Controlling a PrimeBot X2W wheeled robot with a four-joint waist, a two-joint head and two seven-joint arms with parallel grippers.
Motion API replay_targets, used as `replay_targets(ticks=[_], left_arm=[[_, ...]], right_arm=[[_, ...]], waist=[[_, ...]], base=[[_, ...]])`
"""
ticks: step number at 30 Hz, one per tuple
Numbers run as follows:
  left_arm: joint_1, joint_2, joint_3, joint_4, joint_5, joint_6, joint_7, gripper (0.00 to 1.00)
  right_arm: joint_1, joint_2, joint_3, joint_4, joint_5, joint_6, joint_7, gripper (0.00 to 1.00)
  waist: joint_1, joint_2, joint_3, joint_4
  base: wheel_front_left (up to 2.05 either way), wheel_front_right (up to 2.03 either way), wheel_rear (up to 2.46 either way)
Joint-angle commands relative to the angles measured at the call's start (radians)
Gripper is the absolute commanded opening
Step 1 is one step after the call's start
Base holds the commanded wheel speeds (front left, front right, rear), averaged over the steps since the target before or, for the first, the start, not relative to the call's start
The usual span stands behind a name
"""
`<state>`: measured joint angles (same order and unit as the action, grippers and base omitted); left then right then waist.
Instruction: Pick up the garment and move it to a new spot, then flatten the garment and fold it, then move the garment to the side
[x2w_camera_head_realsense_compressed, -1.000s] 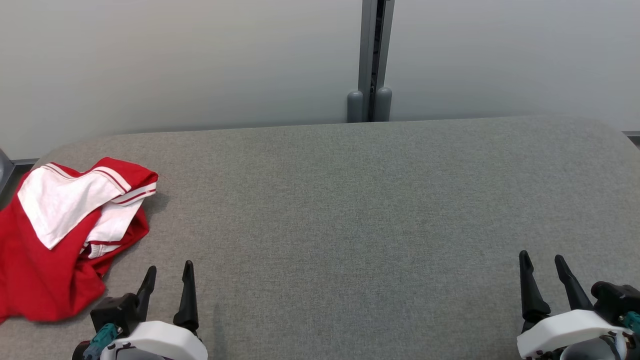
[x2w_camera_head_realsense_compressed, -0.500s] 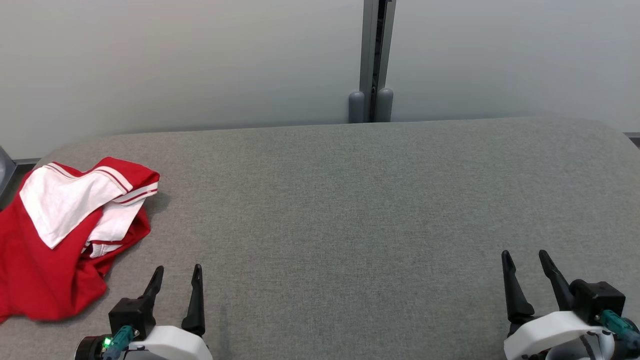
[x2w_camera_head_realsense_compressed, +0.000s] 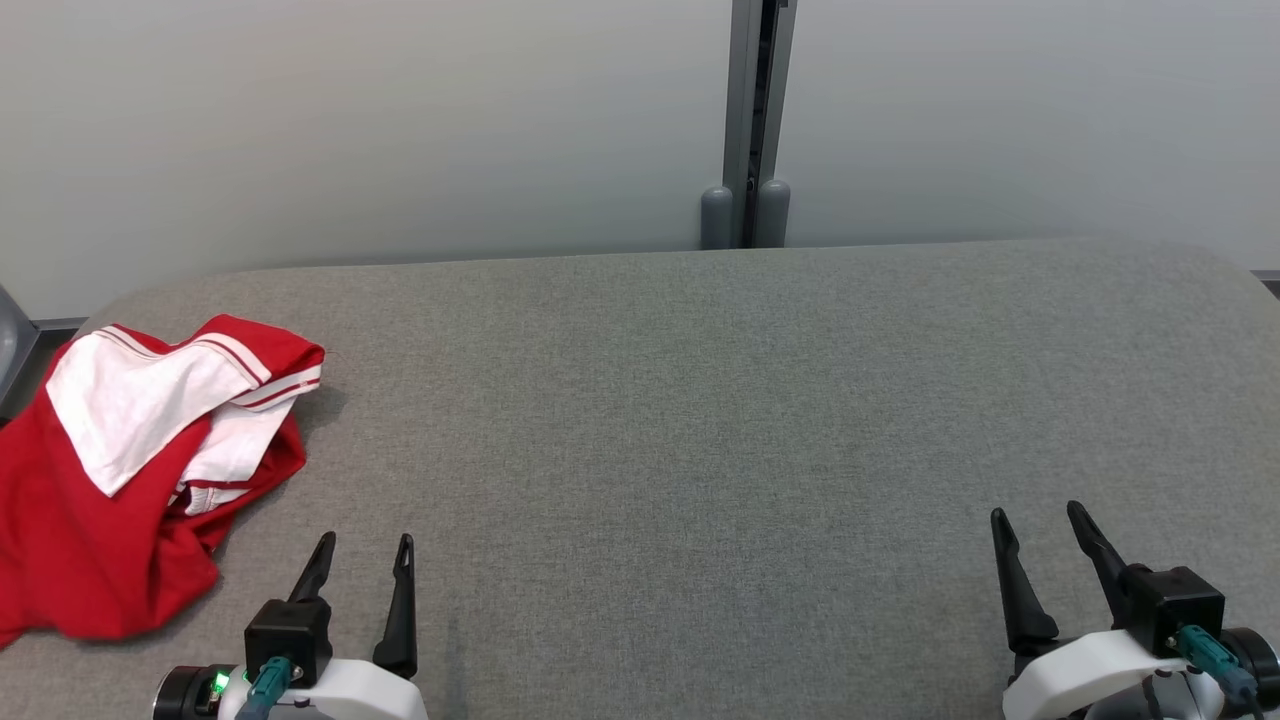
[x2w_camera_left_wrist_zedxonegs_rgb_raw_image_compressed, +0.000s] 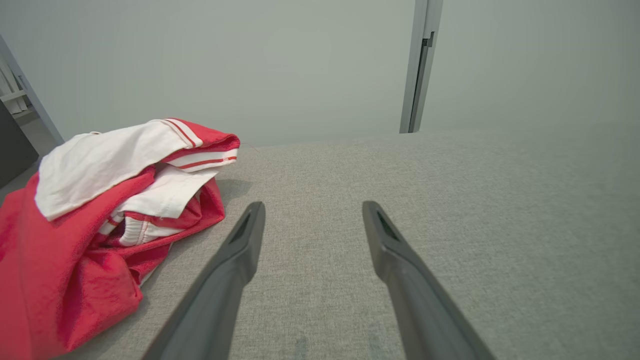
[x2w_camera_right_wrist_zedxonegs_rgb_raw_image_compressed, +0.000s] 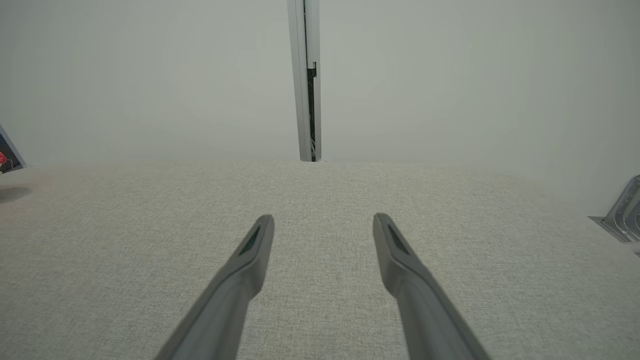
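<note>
I see the red garment (x2w_camera_head_realsense_compressed: 110, 500) crumpled at the left end of the table (x2w_camera_head_realsense_compressed: 700, 400), its soft cloth bunched in folds, with white panels and red-and-white striped trim on top. The table has a grey woven cover and rounded corners. My left gripper (x2w_camera_head_realsense_compressed: 366, 540) hovers near the heap, not touching it, jaws released and empty. My right gripper (x2w_camera_head_realsense_compressed: 1036, 510) sits well apart at the right, jaws likewise spread. Behind, a grey metal post (x2w_camera_head_realsense_compressed: 745, 120) divides smooth pale wall panels.
</note>
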<state>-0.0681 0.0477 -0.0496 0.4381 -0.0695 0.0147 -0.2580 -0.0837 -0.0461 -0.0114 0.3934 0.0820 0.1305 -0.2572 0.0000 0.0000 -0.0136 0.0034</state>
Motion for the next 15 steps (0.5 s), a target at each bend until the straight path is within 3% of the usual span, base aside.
replay_targets(ticks=[1,7,15], left_arm=[[-0.012,0.005,-0.002,0.004,0.016,0.006,-0.008,1.0],[-0.015,0.005,-0.005,0.008,0.004,0.005,-0.007,1.0],[-0.026,0.005,0.003,0.02,-0.004,0.005,-0.007,1.0]], right_arm=[[-0.007,-0.009,-0.005,0.0,-0.018,0.0,-0.011,1.0],[0.008,-0.008,-0.016,-0.002,-0.016,0.0,-0.01,1.0],[0.014,-0.008,0.014,0.002,-0.005,0.0,-0.01,1.0]], waist=[[0.0,0.0,-0.001,0.003],[0.0,0.0,0.0,0.033],[0.0,0.0,0.009,0.146]], base=[[0.0,0.0,0.0],[0.0,0.0,0.0],[0.0,0.0,0.0]])
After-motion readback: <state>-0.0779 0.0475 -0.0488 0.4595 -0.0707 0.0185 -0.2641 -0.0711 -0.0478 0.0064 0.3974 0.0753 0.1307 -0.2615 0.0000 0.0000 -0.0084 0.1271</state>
